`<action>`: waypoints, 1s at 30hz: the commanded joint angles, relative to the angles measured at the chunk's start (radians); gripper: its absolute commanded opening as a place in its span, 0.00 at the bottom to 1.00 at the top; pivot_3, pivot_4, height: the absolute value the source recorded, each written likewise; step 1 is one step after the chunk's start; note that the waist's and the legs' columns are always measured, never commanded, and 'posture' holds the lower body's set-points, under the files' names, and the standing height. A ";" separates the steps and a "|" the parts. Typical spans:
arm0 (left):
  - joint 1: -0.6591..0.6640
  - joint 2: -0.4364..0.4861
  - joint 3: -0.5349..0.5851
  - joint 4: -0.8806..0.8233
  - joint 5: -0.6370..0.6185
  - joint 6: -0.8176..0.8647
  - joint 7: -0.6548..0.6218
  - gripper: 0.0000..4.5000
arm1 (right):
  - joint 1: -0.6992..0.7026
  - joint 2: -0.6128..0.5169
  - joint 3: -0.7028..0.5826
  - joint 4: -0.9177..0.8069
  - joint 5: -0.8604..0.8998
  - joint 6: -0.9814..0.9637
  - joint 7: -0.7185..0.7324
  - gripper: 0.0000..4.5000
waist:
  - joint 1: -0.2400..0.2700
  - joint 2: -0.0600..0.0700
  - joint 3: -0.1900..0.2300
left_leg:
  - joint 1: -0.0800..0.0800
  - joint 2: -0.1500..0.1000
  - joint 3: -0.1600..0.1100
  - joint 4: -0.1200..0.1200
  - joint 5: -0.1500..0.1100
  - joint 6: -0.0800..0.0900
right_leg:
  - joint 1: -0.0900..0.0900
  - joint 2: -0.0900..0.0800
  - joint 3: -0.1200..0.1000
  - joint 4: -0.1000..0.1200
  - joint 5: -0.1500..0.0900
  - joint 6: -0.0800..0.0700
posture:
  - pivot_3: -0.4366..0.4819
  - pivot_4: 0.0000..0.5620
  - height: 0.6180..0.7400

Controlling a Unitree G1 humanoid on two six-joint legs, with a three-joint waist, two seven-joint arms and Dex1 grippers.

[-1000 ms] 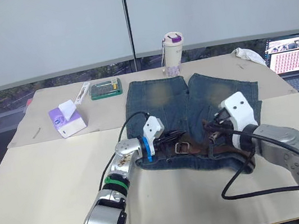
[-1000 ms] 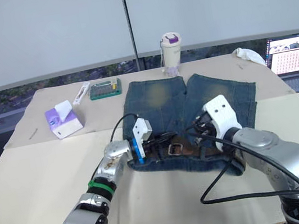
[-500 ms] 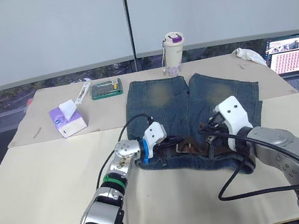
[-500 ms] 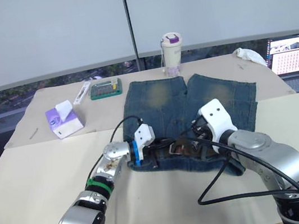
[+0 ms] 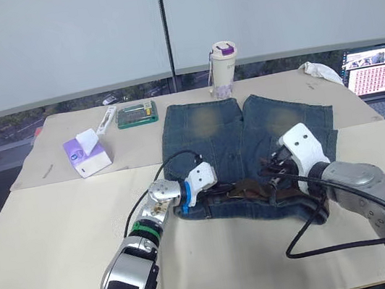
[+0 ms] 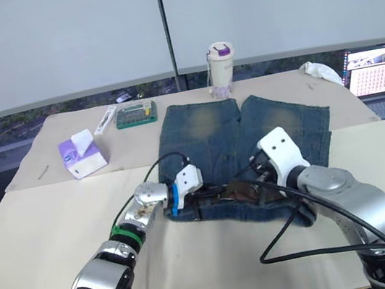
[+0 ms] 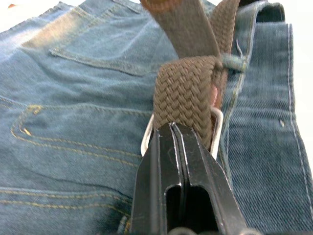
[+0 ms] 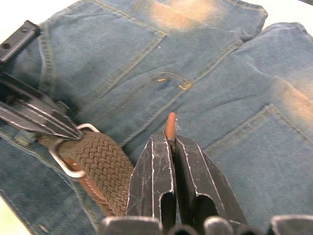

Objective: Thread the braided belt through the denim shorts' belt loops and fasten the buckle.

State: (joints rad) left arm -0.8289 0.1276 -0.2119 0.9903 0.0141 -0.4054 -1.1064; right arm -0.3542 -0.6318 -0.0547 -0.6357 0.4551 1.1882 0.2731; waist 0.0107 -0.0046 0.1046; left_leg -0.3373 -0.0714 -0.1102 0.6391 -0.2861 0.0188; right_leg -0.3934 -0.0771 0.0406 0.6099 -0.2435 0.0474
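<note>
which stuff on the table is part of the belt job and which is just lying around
Part of the job:
- denim shorts
- braided belt
- buckle
- belt loop

Just lying around:
- tissue box
- tumbler
- green case
- white cloth
- laptop

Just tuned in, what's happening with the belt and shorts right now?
Both arms are working at the waistband of the denim shorts. The left end effector is shut on the braided belt just by the buckle. The right end effector is shut on the belt's brown tip. The buckle doesn't look fastened yet.
</note>
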 commanded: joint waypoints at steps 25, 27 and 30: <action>0.166 -0.081 0.131 -0.598 -0.213 0.252 0.217 1.00 | -0.368 0.758 -0.488 0.075 0.258 0.141 -0.409 0.00 | -0.018 0.004 -0.003 | -0.004 0.000 -0.001 -0.001 0.001 -0.003 | -0.010 -0.001 0.004 0.014 0.001 -0.001 | 0.48 0.27 1.00; 0.167 -0.095 0.116 -0.588 -0.186 0.242 0.263 1.00 | -0.371 0.758 -0.484 0.080 0.277 0.140 -0.421 0.00 | -0.019 0.004 -0.003 | -0.004 0.000 -0.001 -0.001 0.001 -0.002 | -0.010 -0.001 0.004 0.014 0.001 -0.001 | 0.48 0.27 1.00; 0.156 -0.113 0.116 -0.556 -0.130 0.221 0.381 1.00 | -0.367 0.754 -0.477 0.082 0.300 0.135 -0.438 0.00 | -0.023 0.004 -0.003 | -0.004 0.000 -0.001 -0.001 0.001 -0.002 | -0.010 -0.001 0.004 0.014 0.001 -0.001 | 0.48 0.27 1.00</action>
State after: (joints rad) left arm -0.6591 0.0178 -0.1012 0.4397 -0.1364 -0.1535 -0.7830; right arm -0.6891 0.0931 -0.5377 -0.5329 0.7201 1.3282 -0.1576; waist -0.0119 -0.0002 0.1018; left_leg -0.3410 -0.0712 -0.1110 0.6376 -0.2847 0.0163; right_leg -0.4036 -0.0776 0.0441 0.6243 -0.2429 0.0466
